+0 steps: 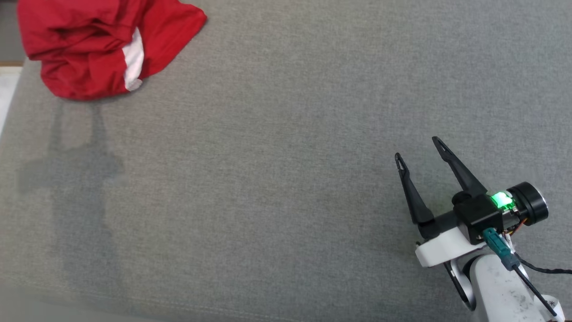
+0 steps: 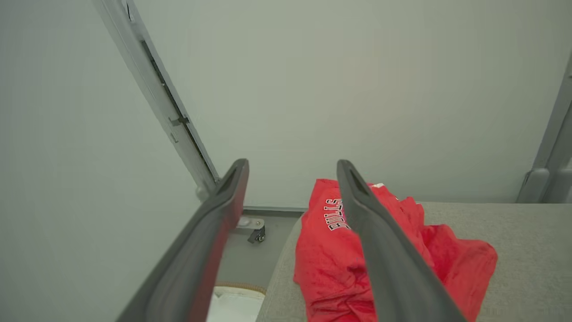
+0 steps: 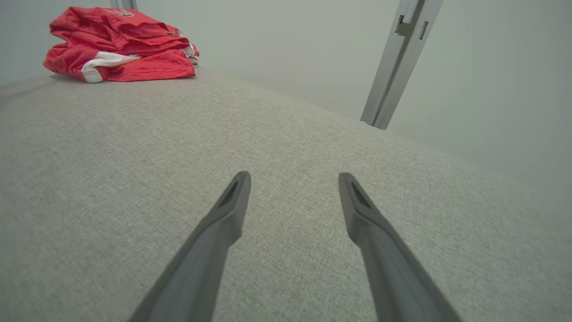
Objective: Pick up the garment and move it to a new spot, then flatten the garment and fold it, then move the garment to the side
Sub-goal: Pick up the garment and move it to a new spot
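The garment [image 1: 94, 49] is a crumpled red shirt with a white patch, lying in a heap at the far left corner of the grey fabric surface [image 1: 286, 170]. White lettering shows on the garment [image 2: 330, 255] in the left wrist view, where my left gripper [image 2: 292, 167] hangs open above and short of it, holding nothing. My right gripper [image 1: 418, 150] stands open over bare fabric at the lower right, far from the shirt. From the right wrist, the garment [image 3: 120, 44] sits at the top left, well beyond the open right gripper [image 3: 292, 179].
The surface's left edge [image 1: 9, 112] runs close beside the garment, with floor below it. A caster wheel [image 2: 257, 232] and a slanted grey frame post [image 2: 165, 98] stand past that corner. Another grey post [image 3: 397, 58] rises behind the far edge before a plain wall.
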Motion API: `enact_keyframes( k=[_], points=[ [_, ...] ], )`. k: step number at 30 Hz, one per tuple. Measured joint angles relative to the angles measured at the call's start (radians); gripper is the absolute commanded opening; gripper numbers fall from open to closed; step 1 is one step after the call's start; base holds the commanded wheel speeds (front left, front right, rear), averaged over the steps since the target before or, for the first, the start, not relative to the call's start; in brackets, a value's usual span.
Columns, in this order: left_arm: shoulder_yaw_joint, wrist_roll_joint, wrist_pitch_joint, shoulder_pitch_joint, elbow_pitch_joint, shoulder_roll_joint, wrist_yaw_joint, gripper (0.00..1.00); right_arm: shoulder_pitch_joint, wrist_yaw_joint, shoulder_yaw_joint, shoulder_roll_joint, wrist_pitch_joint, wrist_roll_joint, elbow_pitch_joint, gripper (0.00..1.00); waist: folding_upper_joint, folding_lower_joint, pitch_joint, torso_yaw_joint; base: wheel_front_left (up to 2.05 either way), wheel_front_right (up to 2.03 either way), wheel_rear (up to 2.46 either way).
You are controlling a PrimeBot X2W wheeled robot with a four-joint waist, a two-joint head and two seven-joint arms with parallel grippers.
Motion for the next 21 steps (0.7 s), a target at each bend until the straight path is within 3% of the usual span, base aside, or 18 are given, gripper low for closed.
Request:
enact_keyframes(
  k=[12, 21],
  points=[
    [-0.315, -0.110, 0.088, -0.091, 0.152, 0.097, 0.000, 1.00, -0.011, 0.000, -0.006, 0.000, 0.000, -0.038, -0.034, 1.00, 0.0001, 0.0001, 0.153, -0.059, 0.00, 0.00, 0.00],
    [-0.453, -0.102, 0.012, -0.197, 0.239, 0.130, -0.001, 1.00, -0.015, 0.000, -0.003, 0.003, -0.003, -0.046, -0.064, 1.00, 0.0001, 0.0000, 0.223, -0.081, 0.00, 0.00, 0.00]
  ],
)
